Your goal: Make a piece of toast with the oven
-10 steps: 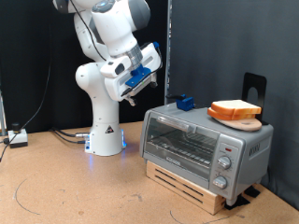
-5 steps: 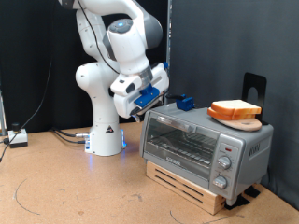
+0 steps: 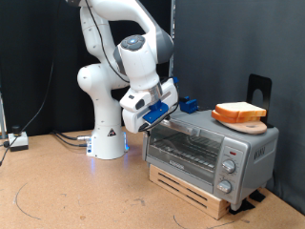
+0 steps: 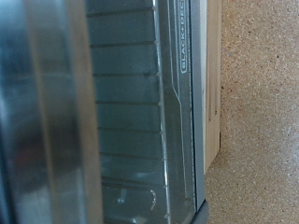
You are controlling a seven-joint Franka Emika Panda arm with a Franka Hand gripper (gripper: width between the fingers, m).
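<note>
The oven (image 3: 205, 148) is a silver-grey toaster oven standing on a wooden pallet, its glass door closed. Two pieces of toast (image 3: 238, 110) lie stacked on a tan wooden board (image 3: 252, 125) on the oven's roof, at the exterior view's right. My gripper (image 3: 153, 117) is low at the oven's upper front corner, on the exterior view's left, close to the door's top edge and handle. Nothing shows between its fingers. The wrist view shows the oven's glass door and wire rack (image 4: 131, 112) from very close; no fingers show there.
A small blue object (image 3: 188, 103) sits on the oven's roof near the gripper. A black stand (image 3: 259, 91) rises behind the toast. The wooden pallet (image 3: 191, 186) lies under the oven. The robot's base (image 3: 107, 143) stands on the brown table, with cables (image 3: 19, 140) at the exterior view's left.
The arm has swung down and towards the exterior view's right. The gripper has gone from high above the table to the oven's upper front corner. The toast and oven have not moved.
</note>
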